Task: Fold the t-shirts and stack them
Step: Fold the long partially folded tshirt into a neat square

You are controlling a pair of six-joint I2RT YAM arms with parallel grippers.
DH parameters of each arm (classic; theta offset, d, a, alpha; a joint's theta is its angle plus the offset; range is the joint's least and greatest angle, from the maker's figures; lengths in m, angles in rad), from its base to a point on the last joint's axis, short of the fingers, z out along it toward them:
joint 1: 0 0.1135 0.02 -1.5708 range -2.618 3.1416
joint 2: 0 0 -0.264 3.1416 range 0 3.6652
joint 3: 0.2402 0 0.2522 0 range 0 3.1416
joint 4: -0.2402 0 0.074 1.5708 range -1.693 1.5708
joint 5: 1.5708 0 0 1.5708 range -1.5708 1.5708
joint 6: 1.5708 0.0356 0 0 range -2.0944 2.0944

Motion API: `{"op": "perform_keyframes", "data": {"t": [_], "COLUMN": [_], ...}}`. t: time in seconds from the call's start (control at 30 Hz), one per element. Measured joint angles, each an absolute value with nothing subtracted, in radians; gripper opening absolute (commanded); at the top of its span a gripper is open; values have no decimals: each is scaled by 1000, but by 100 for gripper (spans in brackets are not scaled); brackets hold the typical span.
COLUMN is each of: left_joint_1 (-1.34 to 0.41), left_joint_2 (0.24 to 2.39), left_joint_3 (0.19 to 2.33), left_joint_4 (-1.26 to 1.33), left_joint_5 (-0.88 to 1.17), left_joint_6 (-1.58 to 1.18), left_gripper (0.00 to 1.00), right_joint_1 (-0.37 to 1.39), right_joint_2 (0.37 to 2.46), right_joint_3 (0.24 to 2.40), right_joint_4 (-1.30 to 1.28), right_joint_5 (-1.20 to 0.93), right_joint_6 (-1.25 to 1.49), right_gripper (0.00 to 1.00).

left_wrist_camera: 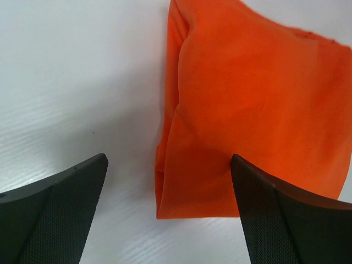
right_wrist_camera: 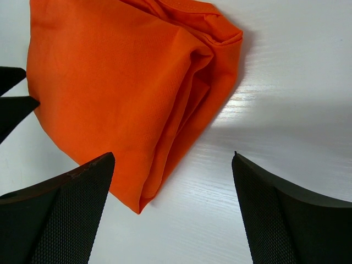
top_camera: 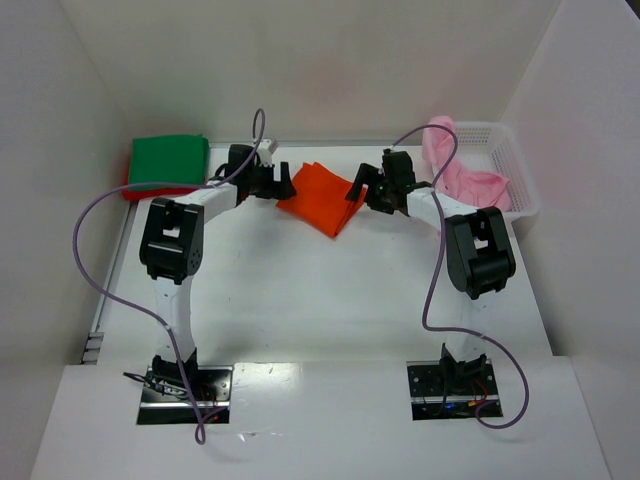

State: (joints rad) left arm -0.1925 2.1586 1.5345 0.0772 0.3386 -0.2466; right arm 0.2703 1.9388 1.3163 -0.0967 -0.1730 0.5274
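Left gripper [left_wrist_camera: 169, 159]: fingers spread over orange t-shirt [left_wrist_camera: 258, 99], not gripping.
Right gripper [right_wrist_camera: 174, 155]: fingers spread, empty.
Orange t-shirt: folded, far-middle tabletop, unstacked.
Done: green t-shirt [top_camera: 168, 160] lay on red t-shirt [top_camera: 150, 190], far left corner.
Remaining: pink t-shirt [top_camera: 465, 180] in basket [top_camera: 520, 175].

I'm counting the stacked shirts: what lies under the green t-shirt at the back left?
A red t-shirt lies under the green t-shirt; only its near edge shows. The green one covers the rest, so anything else beneath cannot be seen.
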Motion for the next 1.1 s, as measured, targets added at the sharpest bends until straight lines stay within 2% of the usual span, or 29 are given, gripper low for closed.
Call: {"op": "perform_keyframes", "data": {"t": [0.2,0.5,0.7,0.93,1.1], "left_joint_1": [-192,-192,-192,-191,-191], "left_joint_2": [2117,1696,1450,1277,1201], "left_joint_3": [1510,1356,1300,1077,1037], "left_joint_4": [1,-115,-81,-16,16], "left_joint_5": [345,287,263,244,216], "left_joint_6": [-178,-135,-219,-297,-299], "left_gripper": [100,100,100,100,100], "right_joint_1": [270,270,270,271,271], "right_joint_2": [1940,1940,1959,2051,2105], "right_joint_3": [1326,1328,1330,1363,1443], "right_joint_4": [-101,-102,-96,-99,-99], "right_joint_5": [-170,-167,-176,-194,-199], "right_joint_6": [501,500,516,534,543], "right_gripper": [92,92,90,90,88]}}
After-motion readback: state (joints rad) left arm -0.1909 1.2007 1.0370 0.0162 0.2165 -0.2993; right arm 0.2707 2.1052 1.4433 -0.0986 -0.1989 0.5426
